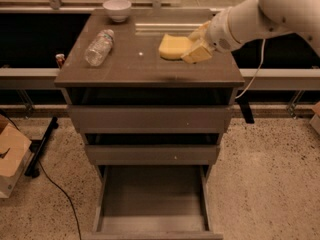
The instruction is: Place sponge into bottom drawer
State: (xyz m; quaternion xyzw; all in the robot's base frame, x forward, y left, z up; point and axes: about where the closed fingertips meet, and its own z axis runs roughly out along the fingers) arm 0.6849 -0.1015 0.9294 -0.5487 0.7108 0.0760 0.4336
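Upper right of centre: sponge (173, 47) pinched at its right end by the gripper (198, 49), closed on it. Probably light, soft, squashy — best pinched firmly across the short side. Bottom drawer (150, 199) open, lower centre.

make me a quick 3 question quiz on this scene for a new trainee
1. True or false: the sponge already lies in the bottom drawer.
2. Fill in: the clear bottle lies on its ___ on the cabinet top.
3. What is the gripper, over the right rear of the cabinet top in the picture, shut on? A the bowl, B the sponge, C the bottle.

Key: 1 false, the drawer is pulled open and bare; 2 side; 3 B.
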